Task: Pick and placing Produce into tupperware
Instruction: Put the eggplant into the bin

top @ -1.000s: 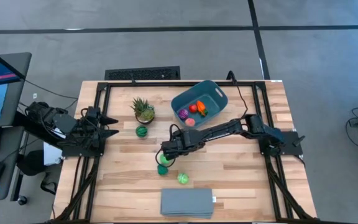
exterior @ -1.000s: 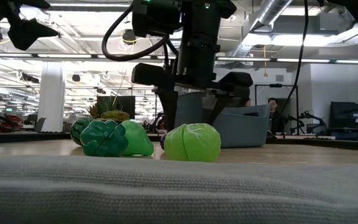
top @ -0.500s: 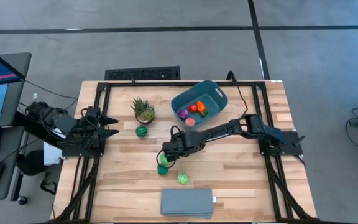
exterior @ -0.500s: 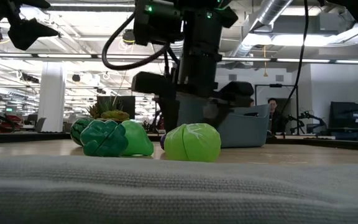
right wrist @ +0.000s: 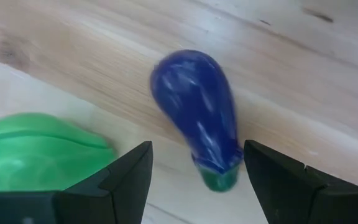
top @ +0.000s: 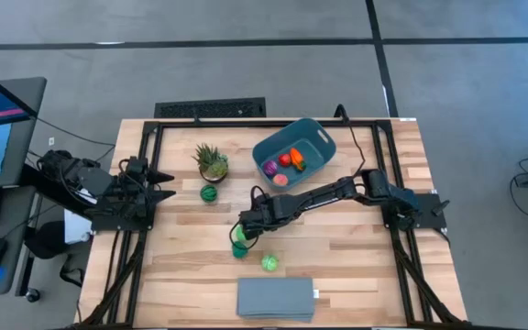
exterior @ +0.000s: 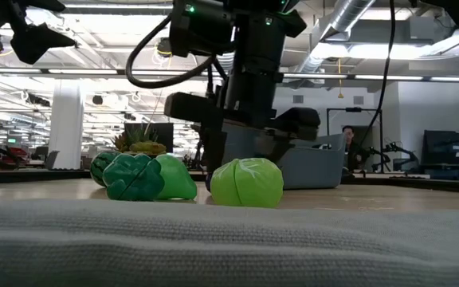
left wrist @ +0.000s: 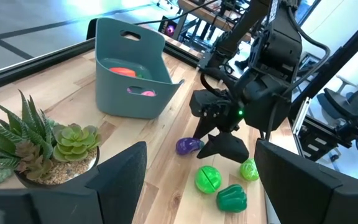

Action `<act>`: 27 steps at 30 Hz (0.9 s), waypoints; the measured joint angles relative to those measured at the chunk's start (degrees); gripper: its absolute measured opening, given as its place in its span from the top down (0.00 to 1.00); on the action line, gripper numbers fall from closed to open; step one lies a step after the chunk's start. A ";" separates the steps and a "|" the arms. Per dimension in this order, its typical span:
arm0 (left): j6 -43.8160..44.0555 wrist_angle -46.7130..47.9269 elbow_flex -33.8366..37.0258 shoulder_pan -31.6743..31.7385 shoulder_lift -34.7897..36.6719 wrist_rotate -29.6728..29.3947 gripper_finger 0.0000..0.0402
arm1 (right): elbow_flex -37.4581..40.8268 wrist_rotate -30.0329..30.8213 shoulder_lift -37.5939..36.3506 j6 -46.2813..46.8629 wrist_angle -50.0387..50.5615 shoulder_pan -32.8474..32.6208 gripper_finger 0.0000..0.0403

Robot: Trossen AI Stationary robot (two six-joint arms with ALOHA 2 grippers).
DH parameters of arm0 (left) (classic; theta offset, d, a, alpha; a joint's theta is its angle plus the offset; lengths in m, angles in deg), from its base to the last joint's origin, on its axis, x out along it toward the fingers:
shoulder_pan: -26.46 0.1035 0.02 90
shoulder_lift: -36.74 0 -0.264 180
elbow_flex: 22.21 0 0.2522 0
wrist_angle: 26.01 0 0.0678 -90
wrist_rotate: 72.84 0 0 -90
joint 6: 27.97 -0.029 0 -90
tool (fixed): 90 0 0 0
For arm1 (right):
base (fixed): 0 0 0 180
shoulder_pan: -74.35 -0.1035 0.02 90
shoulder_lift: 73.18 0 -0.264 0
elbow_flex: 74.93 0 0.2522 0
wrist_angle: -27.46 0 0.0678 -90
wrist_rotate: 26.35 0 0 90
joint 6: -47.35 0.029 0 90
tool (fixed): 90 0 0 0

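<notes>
A purple eggplant toy (right wrist: 197, 124) with a green cap lies on its side on the wooden table. My right gripper (right wrist: 194, 177) hangs open above it, pointing down, one finger on either side and clear of it; the left wrist view shows that gripper (left wrist: 219, 142) beside the eggplant (left wrist: 188, 145). Green produce lies close by: a light green ball (top: 269, 263), a dark green piece (top: 238, 247) and a striped green one (top: 208, 193). The teal tupperware (top: 317, 137) at the far middle holds red, orange, purple and pink toys. My left gripper (top: 161, 186) waits open at the table's left edge.
A spiky potted plant (top: 211, 162) stands left of the tupperware. A flat grey slab (top: 276, 298) lies at the near edge. A black frame (top: 145, 147) runs around the table. A green toy (right wrist: 36, 152) lies right beside the eggplant.
My right gripper has sunk a little toward the eggplant and stayed open. The produce has not moved.
</notes>
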 joint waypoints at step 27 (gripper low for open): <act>0.07 0.02 0.00 0.00 0.00 -0.56 0.29 | 0.01 -0.07 0.00 -1.84 -0.09 0.87 0.32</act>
